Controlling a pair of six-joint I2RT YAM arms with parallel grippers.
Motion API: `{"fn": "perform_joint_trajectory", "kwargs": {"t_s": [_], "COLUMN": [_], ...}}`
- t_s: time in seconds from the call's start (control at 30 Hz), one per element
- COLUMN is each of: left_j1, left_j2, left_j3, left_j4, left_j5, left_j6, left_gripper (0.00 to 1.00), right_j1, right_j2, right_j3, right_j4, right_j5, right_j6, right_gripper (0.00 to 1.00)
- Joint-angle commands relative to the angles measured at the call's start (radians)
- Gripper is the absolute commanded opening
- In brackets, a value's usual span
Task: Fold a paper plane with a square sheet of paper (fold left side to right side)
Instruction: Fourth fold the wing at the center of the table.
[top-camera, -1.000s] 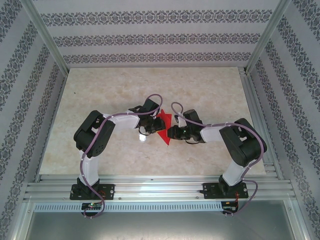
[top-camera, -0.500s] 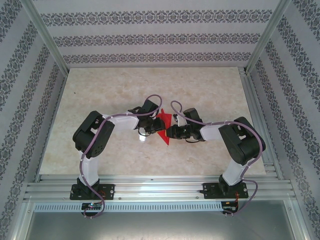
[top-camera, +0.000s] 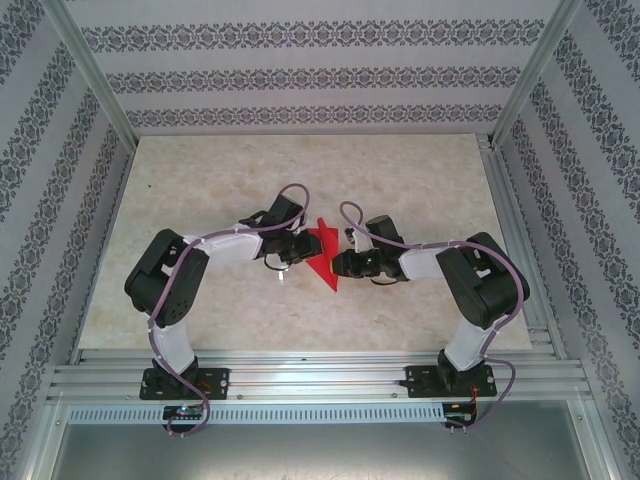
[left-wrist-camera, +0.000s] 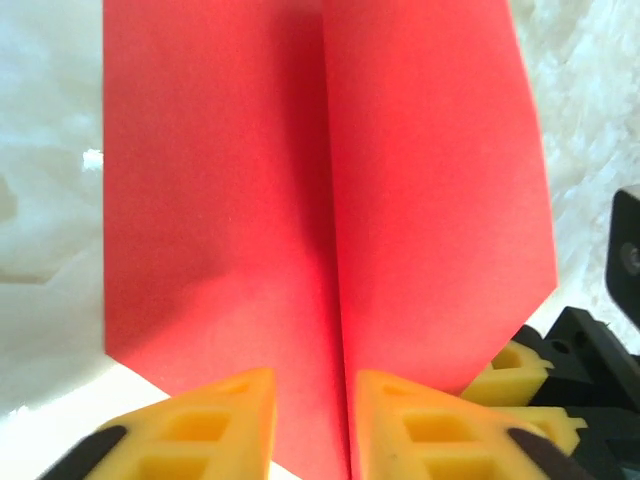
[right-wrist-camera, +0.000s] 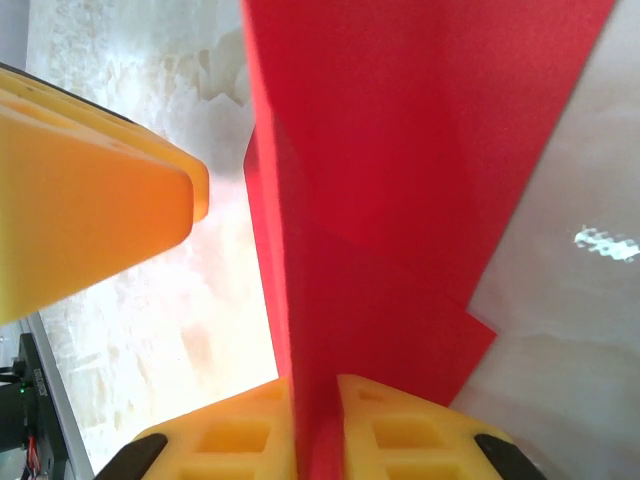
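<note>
Two hands meeting mid-bench (top-camera: 200, 170) over folded red paper (top-camera: 323, 258), right hand (right-wrist-camera: 315, 385) slightly open around its raised ridge, left hand (left-wrist-camera: 312, 385) slightly parted astride the crease, grip unclear.

Black-and-white arms (top-camera: 172, 340), purple cables (top-camera: 352, 215), yellow jaws.

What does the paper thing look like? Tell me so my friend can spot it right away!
Find the pale marble-patterned table and look at its middle, where the left gripper and right gripper nearly meet. Between them is the creased sheet of thin bright red paper, pointed toward the near edge. Nothing else nearby is red.
</note>
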Motion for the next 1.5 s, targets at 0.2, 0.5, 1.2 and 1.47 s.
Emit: {"fn": "perform_joint_trajectory", "kwargs": {"t_s": [0.2,0.5,1.2,1.47], "left_j1": [0.025,0.027,0.024,0.029], "left_j2": [0.115,0.158,0.177,0.108], "left_j3": [0.069,0.041,0.032,0.035], "left_j4": [-0.027,-0.011,-0.017,-0.052], "left_j5": [-0.011,-0.011,-0.017,-0.017], "left_j6": [0.03,0.031,0.033,0.059], "left_gripper": [0.05,0.03,0.03,0.06], "right_j1": [0.005,0.016,-0.041,-0.042], "right_j2": [0.026,0.062,0.151,0.162], "right_j3": [0.036,0.06,0.044,0.038], "right_j4": [0.009,0.044,0.112,0.077], "right_j5": [-0.025,-0.067,-0.166,-0.148], "right_j6": [-0.02,0.005,0.058,0.038], "right_gripper": [0.16,0.16,0.13,0.13]}}
